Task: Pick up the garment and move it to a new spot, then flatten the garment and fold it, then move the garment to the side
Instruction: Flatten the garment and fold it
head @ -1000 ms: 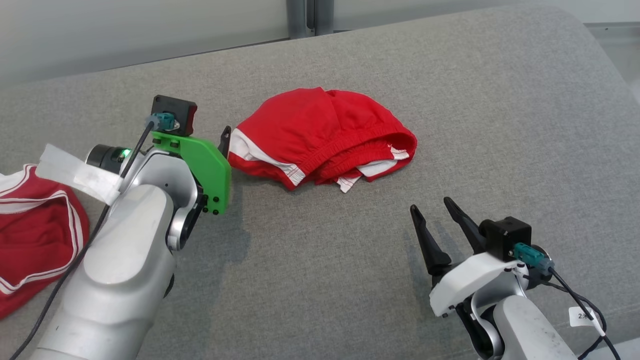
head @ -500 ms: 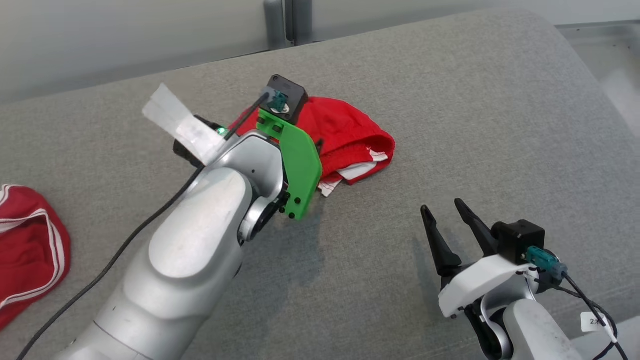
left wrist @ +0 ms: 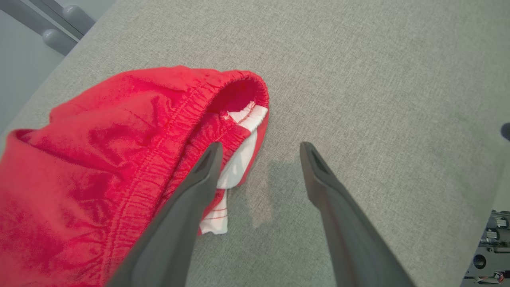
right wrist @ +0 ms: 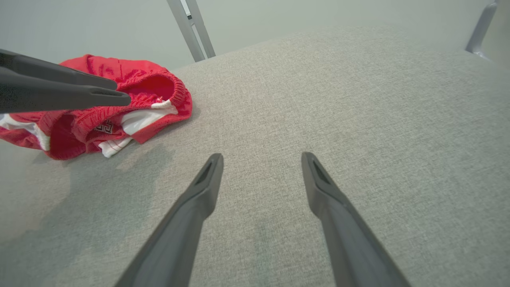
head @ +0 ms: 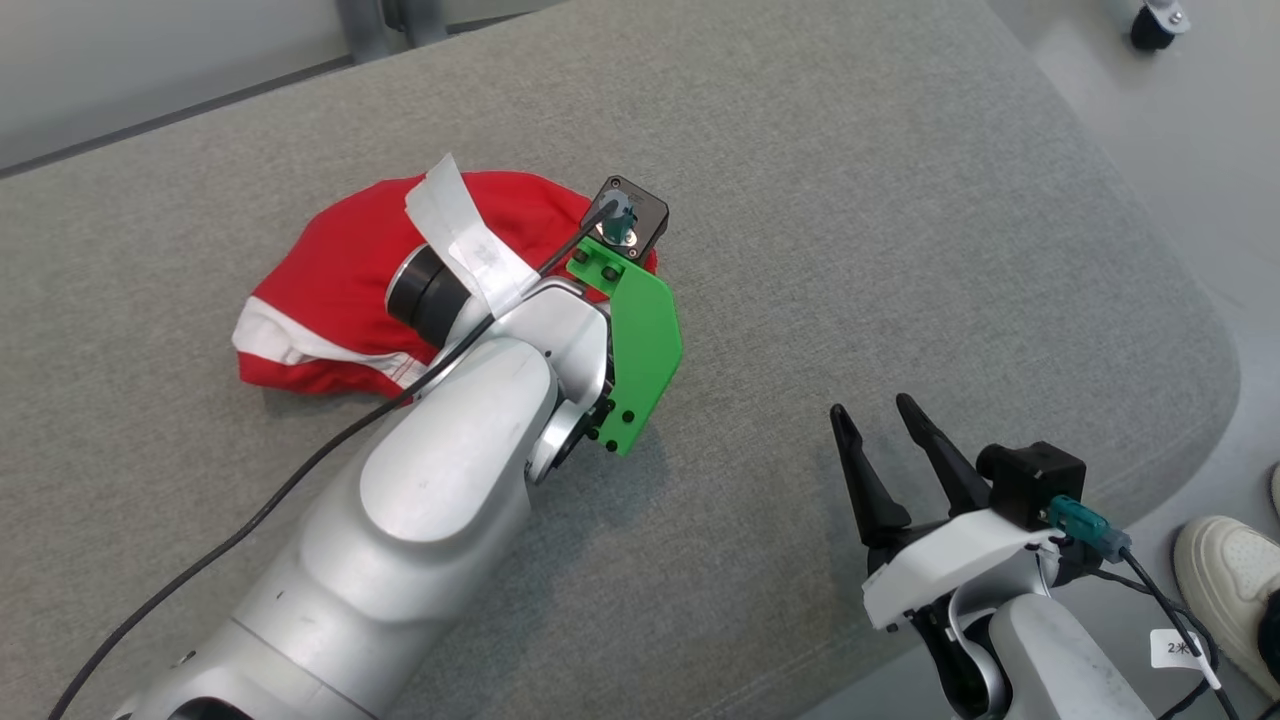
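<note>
Left wrist view first: the left gripper (left wrist: 259, 147) has its fingers (left wrist: 187, 199) spread wide with nothing between them. One finger sits over the elastic waistband of the red garment (left wrist: 99, 159), the other over bare grey cloth; contact, I can't tell. The garment lies crumpled on the grey padded worktop (head: 900, 200), white trim peeking out. Now the right gripper (head: 872, 410): fingers parted too, empty, hanging well apart from the garment. Past the worktop's edge, a pale shoe (head: 1225, 570) rests on the floor (head: 1150, 120).

My L arm (head: 430, 520): silver, green plate (head: 645, 340), black cable (head: 300, 468), white tape (head: 465, 245). R claw (head: 870, 405): dark, white base, teal plug (head: 1075, 520).
</note>
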Controlling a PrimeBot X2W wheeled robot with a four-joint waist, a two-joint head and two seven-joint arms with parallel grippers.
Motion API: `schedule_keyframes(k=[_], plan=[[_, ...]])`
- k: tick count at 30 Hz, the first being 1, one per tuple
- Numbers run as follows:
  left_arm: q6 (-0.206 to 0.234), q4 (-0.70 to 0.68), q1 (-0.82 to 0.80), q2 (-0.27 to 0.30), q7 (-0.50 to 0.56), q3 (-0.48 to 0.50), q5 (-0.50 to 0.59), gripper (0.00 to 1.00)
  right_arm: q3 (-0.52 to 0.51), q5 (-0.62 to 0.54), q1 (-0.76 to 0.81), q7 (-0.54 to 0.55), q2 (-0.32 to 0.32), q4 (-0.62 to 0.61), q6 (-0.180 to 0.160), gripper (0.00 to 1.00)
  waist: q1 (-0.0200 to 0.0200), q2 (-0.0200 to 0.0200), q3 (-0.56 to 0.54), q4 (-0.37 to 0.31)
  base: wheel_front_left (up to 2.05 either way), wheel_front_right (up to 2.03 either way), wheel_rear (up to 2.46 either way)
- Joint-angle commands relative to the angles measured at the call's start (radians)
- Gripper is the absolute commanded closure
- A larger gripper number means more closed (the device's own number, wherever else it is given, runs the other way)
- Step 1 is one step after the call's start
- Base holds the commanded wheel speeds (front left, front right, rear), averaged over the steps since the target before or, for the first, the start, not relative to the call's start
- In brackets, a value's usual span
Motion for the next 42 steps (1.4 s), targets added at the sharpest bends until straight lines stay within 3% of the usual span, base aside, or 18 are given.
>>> schedule_keyframes(k=[1, 10, 11, 12, 13, 14, 20, 26, 35, 42], plan=[[0.005, 0.011, -0.019, 0.003, -0.010, 0.001, 0.010, 0.00, 0.003, 0.011, -0.017, -0.011, 0.001, 0.005, 0.000, 0.00, 0.0000, -0.0001, 0.058, -0.062, 0.00, 0.00, 0.00], [0.028, 0.112, -0.055, 0.008, -0.100, 0.012, 0.026, 0.00, 0.023, 0.035, -0.046, -0.045, 0.001, 0.046, 0.000, 0.00, 0.0000, -0.0001, 0.089, -0.080, 0.00, 0.00, 0.00], [0.029, 0.120, -0.058, 0.007, -0.113, 0.013, 0.026, 0.17, 0.023, 0.035, -0.048, -0.049, 0.001, 0.050, 0.000, 0.00, 0.0000, -0.0001, 0.090, -0.078, 0.00, 0.00, 0.00], [0.030, 0.128, -0.061, 0.005, -0.124, 0.014, 0.026, 0.57, 0.021, 0.034, -0.049, -0.051, 0.001, 0.054, 0.000, 0.00, 0.0000, -0.0001, 0.091, -0.074, 0.00, 0.00, 0.00], [0.027, 0.136, -0.063, 0.003, -0.138, 0.015, 0.021, 0.87, 0.021, 0.031, -0.051, -0.052, 0.001, 0.058, 0.000, 0.00, 0.0000, -0.0001, 0.091, -0.070, 0.00, 0.00, 0.00], [0.020, 0.142, -0.063, 0.001, -0.152, 0.018, 0.013, 1.00, 0.021, 0.029, -0.052, -0.052, 0.001, 0.061, 0.000, 0.00, 0.0000, -0.0001, 0.091, -0.065, 0.00, 0.00, 0.00], [-0.003, 0.186, -0.070, -0.011, -0.231, 0.015, -0.006, 1.00, 0.019, 0.016, -0.068, -0.058, 0.001, 0.073, 0.000, 0.00, 0.0000, -0.0001, 0.083, -0.033, 0.00, 0.00, 0.00], [-0.012, 0.180, -0.099, -0.020, -0.396, 0.058, -0.066, 1.00, 0.005, -0.005, -0.063, -0.053, 0.001, 0.080, 0.000, 0.00, 0.0000, -0.0001, 0.064, 0.022, 0.00, 0.00, 0.00], [0.000, 0.044, -0.173, -0.024, -0.643, 0.107, -0.229, 1.00, -0.012, -0.046, -0.045, -0.017, 0.000, 0.063, 0.000, 0.00, 0.0000, -0.0001, -0.002, 0.111, 0.00, 0.00, 0.00], [0.008, -0.070, -0.213, -0.024, -0.735, 0.126, -0.324, 1.00, -0.018, -0.062, -0.017, 0.012, 0.000, 0.046, 0.000, 0.00, 0.0000, -0.0001, -0.052, 0.152, 0.00, 0.00, 0.00]])
